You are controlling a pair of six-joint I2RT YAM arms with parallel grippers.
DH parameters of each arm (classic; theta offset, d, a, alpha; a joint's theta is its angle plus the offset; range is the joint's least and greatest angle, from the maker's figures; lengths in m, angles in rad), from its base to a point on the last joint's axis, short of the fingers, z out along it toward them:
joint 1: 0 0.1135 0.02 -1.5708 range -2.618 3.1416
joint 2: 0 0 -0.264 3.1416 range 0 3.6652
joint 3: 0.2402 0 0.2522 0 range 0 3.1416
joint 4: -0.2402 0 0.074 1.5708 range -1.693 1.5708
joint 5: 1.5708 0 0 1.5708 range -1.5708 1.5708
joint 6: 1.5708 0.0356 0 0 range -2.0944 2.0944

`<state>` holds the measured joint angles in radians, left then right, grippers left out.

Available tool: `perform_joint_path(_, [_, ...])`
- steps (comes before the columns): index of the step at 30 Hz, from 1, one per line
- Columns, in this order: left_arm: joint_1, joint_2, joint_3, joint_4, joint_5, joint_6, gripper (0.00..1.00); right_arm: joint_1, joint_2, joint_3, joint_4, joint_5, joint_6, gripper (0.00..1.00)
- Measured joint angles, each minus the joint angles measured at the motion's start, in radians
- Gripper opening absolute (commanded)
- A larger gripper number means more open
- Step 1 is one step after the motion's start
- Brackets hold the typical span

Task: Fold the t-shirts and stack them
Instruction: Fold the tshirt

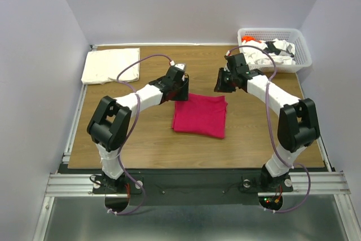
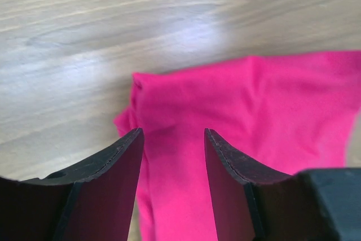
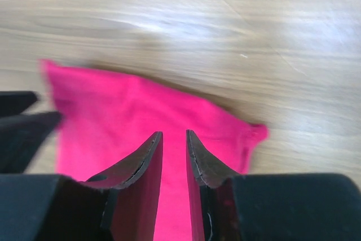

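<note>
Here, a plain bright magenta-red cotton t-shirt [image 1: 200, 115] is seen folded into a flat square in the middle of the brown wooden desk [image 1: 237, 150]. The left end effector [image 2: 173, 135] is held just over the far left corner of this shirt. Its two dark fingers [image 2: 113, 167] are spread apart with nothing between them, and only the red cloth lying below is seen through the gap. The right end effector [image 3: 173, 135] is held over the far right corner of the same shirt. Its fingers are close to each other, but a thin gap is left, and no cloth is seen pinched in it. The shirt is lying flat on the desk and is not lifted by either arm. A plain cream-white t-shirt [image 1: 110, 65] is laid folded at the far left corner of the desk, well apart from the red one. At the far right corner a white plastic lattice basket [image 1: 303, 49] is placed. Crumpled white shirts with black print [image 1: 273, 49] and a bit of orange cloth [image 1: 248, 39] are piled inside it.
</note>
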<state>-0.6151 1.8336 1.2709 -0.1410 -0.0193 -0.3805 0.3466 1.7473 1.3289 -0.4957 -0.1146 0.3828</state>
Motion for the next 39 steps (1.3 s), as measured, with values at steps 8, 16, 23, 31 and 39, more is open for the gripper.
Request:
perform_joint_path(8, [0.002,-0.037,-0.052,0.079,0.052,-0.023,0.56,-0.016,-0.071,-0.172,0.199,-0.138,0.052,0.27])
perform_joint_path(16, [0.088,0.077,-0.062,0.160,0.100,-0.053,0.48,-0.138,-0.028,-0.391,0.401,-0.253,0.110,0.25])
perform_joint_path(23, [0.130,0.104,-0.086,0.217,0.161,-0.088,0.47,-0.180,-0.029,-0.446,0.510,-0.297,0.119,0.25])
perform_joint_path(31, [0.120,-0.122,-0.219,0.149,0.165,-0.116,0.68,-0.180,-0.249,-0.449,0.526,-0.430,0.144,0.37])
perform_joint_path(39, [-0.021,-0.470,-0.356,0.174,0.172,-0.170,0.42,-0.118,-0.348,-0.576,0.567,-0.615,0.180,0.36])
